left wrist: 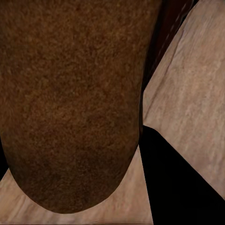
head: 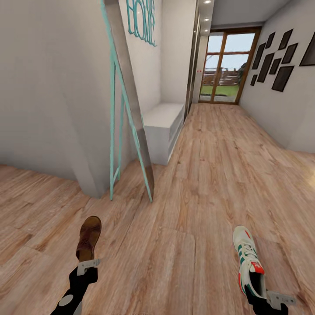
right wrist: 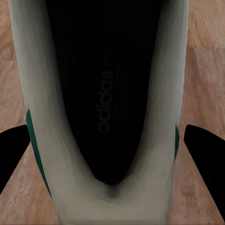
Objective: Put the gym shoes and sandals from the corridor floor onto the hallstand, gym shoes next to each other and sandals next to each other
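A dark brown sandal [head: 89,238] juts forward from my left gripper [head: 88,265], which is shut on its heel end. Its brown surface [left wrist: 70,103] looms close in the left wrist view, with one black finger [left wrist: 183,187] beside it. My right gripper [head: 259,294] is shut on the heel of a white gym shoe [head: 247,258] with green stripes and red-orange patches. In the right wrist view the shoe's dark opening [right wrist: 105,93] lies between the two black fingers [right wrist: 11,157]. Ahead on the left stands the pale-grey hallstand [head: 164,124]. The other shoe and sandal are out of view.
A tall mirror with a teal frame [head: 131,109] stands beside the wall corner between me and the hallstand. The wood-plank corridor floor [head: 210,175] runs ahead to a glazed door [head: 223,70]. Dark picture frames [head: 280,57] hang on the right wall.
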### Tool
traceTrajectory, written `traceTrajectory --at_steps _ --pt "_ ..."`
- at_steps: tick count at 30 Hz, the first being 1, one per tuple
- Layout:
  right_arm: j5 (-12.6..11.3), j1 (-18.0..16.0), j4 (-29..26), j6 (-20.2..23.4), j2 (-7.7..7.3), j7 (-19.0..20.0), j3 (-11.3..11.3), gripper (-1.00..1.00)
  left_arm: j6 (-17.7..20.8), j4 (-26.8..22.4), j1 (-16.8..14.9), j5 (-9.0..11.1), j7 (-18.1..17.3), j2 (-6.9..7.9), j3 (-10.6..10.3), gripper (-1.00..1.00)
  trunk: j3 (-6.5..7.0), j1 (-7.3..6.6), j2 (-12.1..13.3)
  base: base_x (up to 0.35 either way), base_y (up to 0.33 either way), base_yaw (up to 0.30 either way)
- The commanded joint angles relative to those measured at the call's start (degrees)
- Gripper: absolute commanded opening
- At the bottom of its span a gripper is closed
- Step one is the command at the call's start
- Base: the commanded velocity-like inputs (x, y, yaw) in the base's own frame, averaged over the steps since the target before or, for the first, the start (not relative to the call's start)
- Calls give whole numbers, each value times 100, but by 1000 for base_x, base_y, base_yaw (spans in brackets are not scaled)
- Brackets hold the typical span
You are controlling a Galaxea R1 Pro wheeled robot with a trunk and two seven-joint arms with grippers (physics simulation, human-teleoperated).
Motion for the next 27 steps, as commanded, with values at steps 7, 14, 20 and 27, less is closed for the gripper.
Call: traceTrajectory --at_steps 7,14,20,27 --pt "-59 -6 3 -10 -5 52 -16 -100 -4 -43 -5 29 7 20 32 -100 -26 -1 -2 0 0 278" --pt "-59 -7 3 -10 -5 52 -17 -100 -24 -42 22 262 -51 41 25 -100 -47 -1 -2 0 0 278" --pt "-59 -4 3 -10 -4 52 -15 -100 -30 -57 32 269 -12 17 17 -100 -65 -1 -2 -140 -93 278" --pt "-59 -3 3 -10 -1 52 -13 -100 -28 -51 34 269 -6 10 7 -100 -87 -1 -2 -222 -181 278"
